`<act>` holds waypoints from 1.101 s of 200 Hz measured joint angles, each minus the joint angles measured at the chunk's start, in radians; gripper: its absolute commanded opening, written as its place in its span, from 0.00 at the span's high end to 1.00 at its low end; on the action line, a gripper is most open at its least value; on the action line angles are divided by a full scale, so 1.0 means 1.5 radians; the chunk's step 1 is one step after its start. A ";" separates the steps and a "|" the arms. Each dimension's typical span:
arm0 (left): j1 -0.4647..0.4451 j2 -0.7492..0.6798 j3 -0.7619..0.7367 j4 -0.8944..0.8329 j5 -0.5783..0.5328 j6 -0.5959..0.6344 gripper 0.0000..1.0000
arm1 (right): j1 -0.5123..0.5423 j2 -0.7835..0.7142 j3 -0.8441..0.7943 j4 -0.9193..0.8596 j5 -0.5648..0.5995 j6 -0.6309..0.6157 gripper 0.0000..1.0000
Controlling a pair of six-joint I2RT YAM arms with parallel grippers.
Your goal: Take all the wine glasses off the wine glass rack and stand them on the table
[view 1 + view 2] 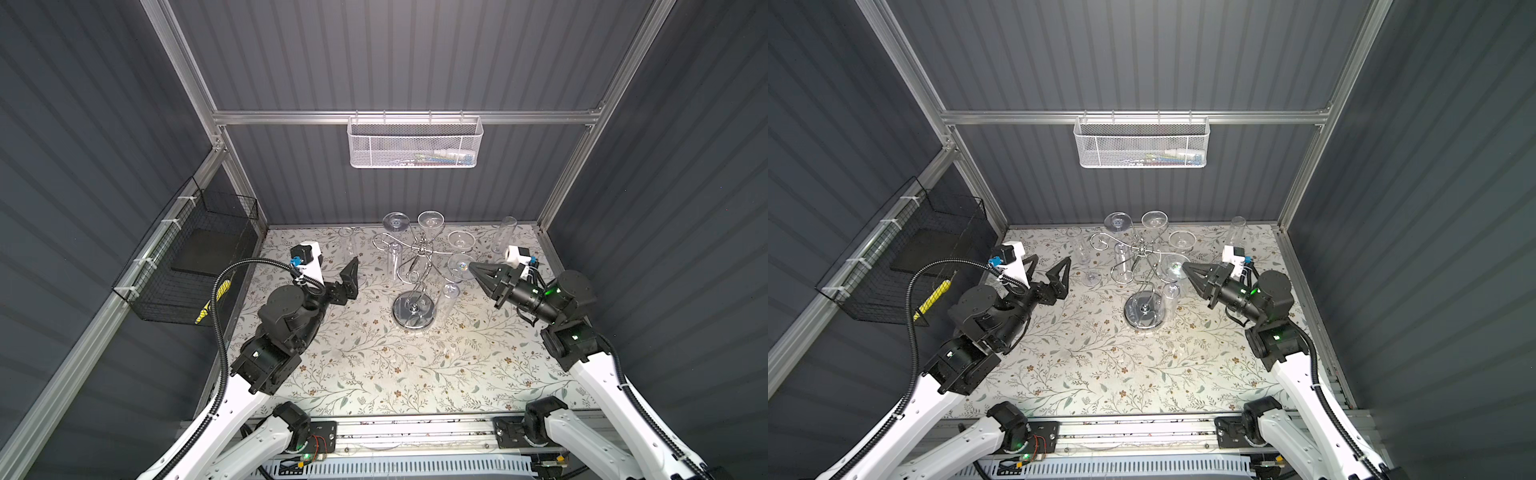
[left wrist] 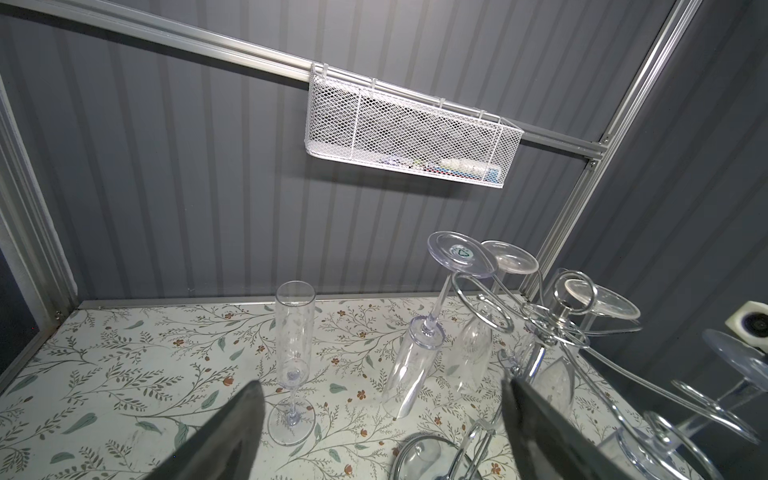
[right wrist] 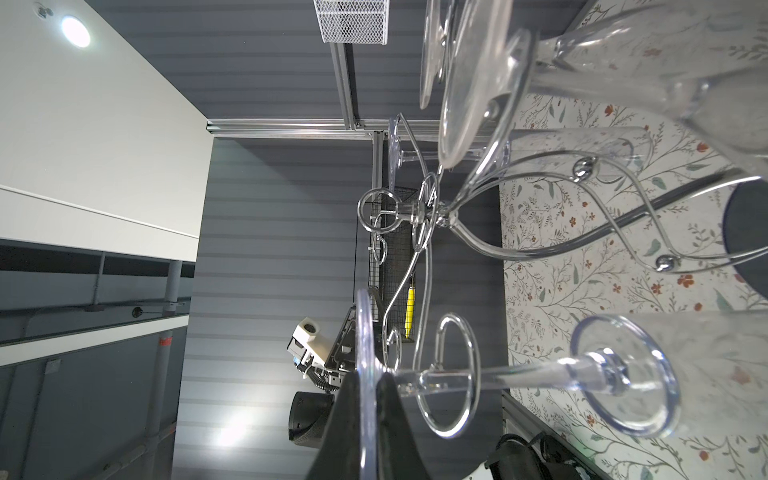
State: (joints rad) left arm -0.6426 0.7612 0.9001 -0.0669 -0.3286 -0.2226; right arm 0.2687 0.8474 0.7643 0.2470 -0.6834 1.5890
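Glassware is hanging bowl-down from the shiny chrome wire wine glass rack [image 1: 415, 322], which is standing on its round mirror base on the pale floral table cover [image 1: 374, 365]. The clear, long-stemmed wine glass [image 1: 460, 266] on the scroll arm at the rack's right side is sitting right at the tip of the black right gripper [image 1: 474, 269]. Its flat foot disc is resting above the curl, its stem is passing through the wire ring, and its bowl is dangling below.

The two black fingers [image 3: 345, 415] are pressing together on the outer rim of that foot disc, pinching its thin edge between them. The right forearm is rising from the front right of the rack. The wrist is rolled onto its side and is pointing the gripper roughly level, in toward the rack's twisted stem.

The left gripper [image 1: 1047, 268] is hovering to the left of the rack with its fingers spread wide, gripping nothing. A clear, upright champagne flute [image 2: 293, 332] is standing on the table cover just beyond those fingers, apart from them.
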 measured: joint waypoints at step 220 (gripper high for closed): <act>0.000 -0.027 0.000 -0.010 -0.008 0.003 0.08 | 0.053 0.041 0.064 0.004 0.030 0.035 1.00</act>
State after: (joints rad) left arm -0.6426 0.7200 0.8997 -0.0814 -0.3401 -0.2184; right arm 0.3481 0.9085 0.8604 0.2535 -0.6380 1.6421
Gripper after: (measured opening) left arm 0.914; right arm 0.080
